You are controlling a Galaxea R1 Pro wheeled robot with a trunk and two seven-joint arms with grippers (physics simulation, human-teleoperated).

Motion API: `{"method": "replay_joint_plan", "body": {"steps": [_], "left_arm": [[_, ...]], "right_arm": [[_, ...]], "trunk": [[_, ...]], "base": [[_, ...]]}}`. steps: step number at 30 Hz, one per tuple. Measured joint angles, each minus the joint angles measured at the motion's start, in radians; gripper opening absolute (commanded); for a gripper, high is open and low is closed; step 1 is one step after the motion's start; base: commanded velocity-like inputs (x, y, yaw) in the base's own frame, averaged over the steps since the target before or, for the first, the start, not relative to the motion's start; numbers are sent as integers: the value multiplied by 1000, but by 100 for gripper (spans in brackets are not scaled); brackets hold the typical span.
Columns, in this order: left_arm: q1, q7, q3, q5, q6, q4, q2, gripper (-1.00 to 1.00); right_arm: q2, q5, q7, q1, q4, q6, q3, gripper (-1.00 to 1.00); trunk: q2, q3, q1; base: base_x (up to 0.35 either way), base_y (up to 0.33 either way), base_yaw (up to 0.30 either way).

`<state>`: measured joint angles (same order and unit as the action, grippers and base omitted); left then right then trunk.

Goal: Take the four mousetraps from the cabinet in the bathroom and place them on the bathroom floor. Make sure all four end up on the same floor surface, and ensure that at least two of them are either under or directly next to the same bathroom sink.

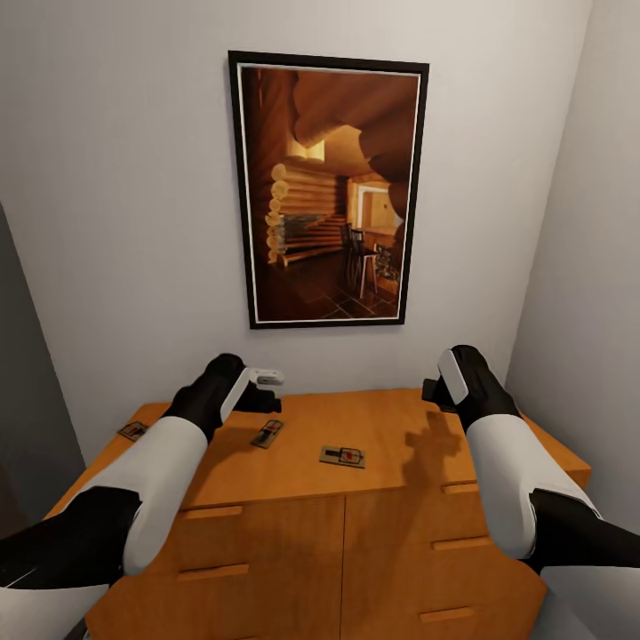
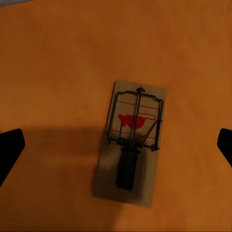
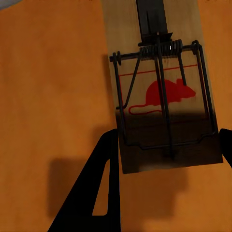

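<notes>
1. The robot faces an orange-brown cabinet (image 1: 338, 542) set against a white wall, with a framed picture (image 1: 329, 191) of a log interior hanging above it.
2. The left claw (image 1: 263, 388) hangs over the rear left part of the cabinet's top; in the left wrist view its two dark fingertips (image 2: 9, 150) stand wide apart.
3. A mousetrap (image 2: 129, 145) lies flat on the top directly below the left claw, between its fingertips but touching neither.
4. The right claw (image 1: 437, 391) hangs over the rear right part of the top. In the right wrist view one dark finger (image 3: 94, 193) lies beside a second mousetrap (image 3: 162, 92), the other at the frame edge; the claw is closed on the mousetrap and grips it by its sides.
5. In the head view a third mousetrap (image 1: 343, 456) lies between the two claws, nearer the front edge.
6. A fourth mousetrap (image 1: 133, 431) lies at the far left edge, outboard of the left claw.
</notes>
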<state>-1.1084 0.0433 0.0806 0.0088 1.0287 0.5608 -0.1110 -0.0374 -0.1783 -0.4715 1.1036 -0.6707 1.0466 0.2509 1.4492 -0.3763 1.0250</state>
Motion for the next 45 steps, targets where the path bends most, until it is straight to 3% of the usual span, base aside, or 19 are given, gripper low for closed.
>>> {"method": "replay_joint_plan", "body": {"steps": [10,27,45], "left_arm": [[0,0,1,1,4,-53,-1,100],[0,-1,0,-2,-1,-65,-7,100],[0,0,0,-3,-4,-131,-4,100]], "right_arm": [[-1,-1,0,0,0,0,-1,-100],[0,-4,0,0,1,0,0,-100],[5,0,3,0,67,0,-1,-100]], "trunk": [[0,0,0],[0,0,0],[0,0,0]], "base": [[0,0,0],[0,0,0],[0,0,0]]}}
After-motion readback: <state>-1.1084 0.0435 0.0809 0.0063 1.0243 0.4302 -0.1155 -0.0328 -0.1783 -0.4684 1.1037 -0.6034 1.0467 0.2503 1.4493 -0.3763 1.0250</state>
